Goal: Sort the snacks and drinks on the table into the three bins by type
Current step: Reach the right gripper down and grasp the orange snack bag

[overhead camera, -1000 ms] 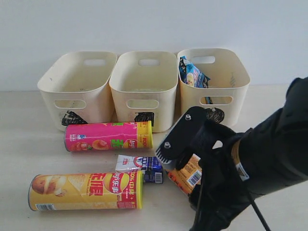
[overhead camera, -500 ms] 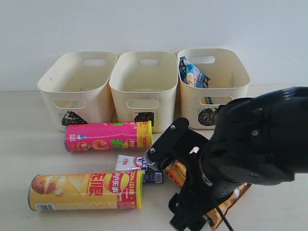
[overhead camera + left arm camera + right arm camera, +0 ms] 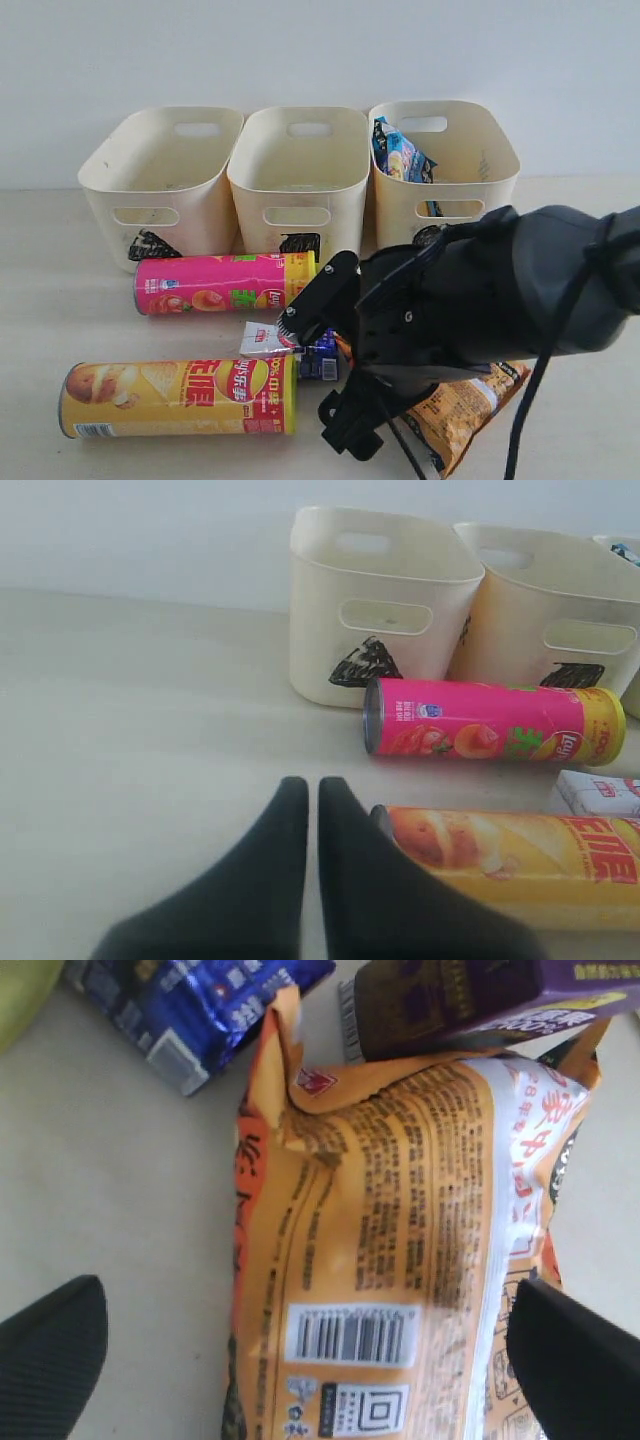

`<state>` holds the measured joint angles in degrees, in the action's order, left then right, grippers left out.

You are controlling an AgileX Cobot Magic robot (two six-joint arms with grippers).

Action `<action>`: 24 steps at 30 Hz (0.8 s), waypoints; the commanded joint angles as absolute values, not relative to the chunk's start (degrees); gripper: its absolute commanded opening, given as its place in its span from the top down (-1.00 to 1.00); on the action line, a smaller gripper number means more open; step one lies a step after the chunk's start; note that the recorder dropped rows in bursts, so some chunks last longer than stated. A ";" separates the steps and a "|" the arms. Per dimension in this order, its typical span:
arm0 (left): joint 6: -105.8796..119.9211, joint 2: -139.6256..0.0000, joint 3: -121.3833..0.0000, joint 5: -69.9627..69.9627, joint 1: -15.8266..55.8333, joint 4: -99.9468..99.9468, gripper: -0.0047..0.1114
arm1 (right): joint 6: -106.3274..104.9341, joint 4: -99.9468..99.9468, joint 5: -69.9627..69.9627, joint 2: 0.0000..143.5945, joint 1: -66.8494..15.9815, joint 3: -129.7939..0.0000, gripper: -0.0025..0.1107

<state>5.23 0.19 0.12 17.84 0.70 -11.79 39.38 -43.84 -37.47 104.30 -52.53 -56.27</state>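
Note:
My right gripper (image 3: 315, 1360) is open wide, low over the orange foil bag (image 3: 400, 1240), one finger on each side of it. That bag (image 3: 465, 405) lies on the table, partly under the right arm (image 3: 480, 300). A dark purple carton (image 3: 460, 1000) touches the bag's far end, next to the white and blue carton (image 3: 265, 340). The pink tube (image 3: 225, 283) and yellow tube (image 3: 180, 396) lie on their sides. A blue-white bag (image 3: 400, 152) stands in the right bin (image 3: 470, 185). My left gripper (image 3: 305, 785) is shut and empty beside the yellow tube's end (image 3: 500, 860).
The left bin (image 3: 160, 175) and middle bin (image 3: 298, 170) stand in a row with the right one against the white wall. The black right arm hides the table around the cartons in the exterior view. Bare tabletop (image 3: 130, 710) lies left of the tubes.
The right arm has come down and leftward over the orange bag, and its jaws have spread wider. The bag still lies on the table. The left gripper has not moved.

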 commanded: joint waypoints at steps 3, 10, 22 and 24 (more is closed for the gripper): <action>4.70 0.00 0.00 17.55 0.57 -12.27 0.84 | 50.04 -50.77 -37.26 106.48 -51.81 -56.72 -0.90; 4.70 0.00 0.00 17.55 0.57 -12.27 0.84 | 48.04 -46.03 -33.71 107.79 -46.17 -56.72 -0.90; 4.70 0.00 0.00 17.55 0.57 -12.27 0.84 | 45.24 -39.96 -28.70 108.06 -45.70 -56.72 -0.09; 4.70 0.00 0.00 17.55 0.57 -12.27 0.84 | 44.19 -38.60 -28.70 108.06 -45.70 -56.72 0.39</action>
<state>5.23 0.19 0.12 17.84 0.70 -11.79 45.01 -41.49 -30.48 107.95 -45.80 -56.72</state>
